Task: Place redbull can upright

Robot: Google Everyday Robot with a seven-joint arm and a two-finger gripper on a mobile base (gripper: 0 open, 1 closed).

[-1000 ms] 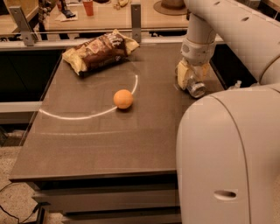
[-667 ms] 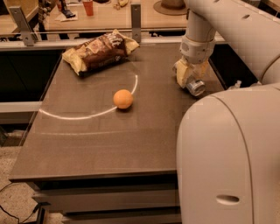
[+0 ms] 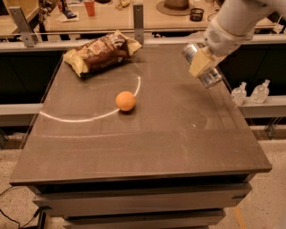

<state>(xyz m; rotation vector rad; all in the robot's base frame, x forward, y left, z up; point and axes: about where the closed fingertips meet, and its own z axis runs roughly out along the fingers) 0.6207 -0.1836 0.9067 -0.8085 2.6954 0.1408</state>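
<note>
The redbull can (image 3: 210, 77) is a slim silver can held tilted in the air over the table's right side, with one shiny end up-left and the other down-right. My gripper (image 3: 201, 62) is shut across its middle, and its tan fingers (image 3: 199, 64) hide the can's side. The white arm comes in from the upper right. The can appears to be clear of the dark table (image 3: 178, 134).
An orange (image 3: 125, 101) lies near the table's middle. A crumpled chip bag (image 3: 100, 51) lies at the back left. Two small clear bottles (image 3: 239, 93) stand on a ledge right of the table. A back counter holds a red cup (image 3: 89, 6) and a hat (image 3: 175, 5).
The gripper has risen from the table's right side with the can in it. The large white arm body that filled the lower right has left the view.
</note>
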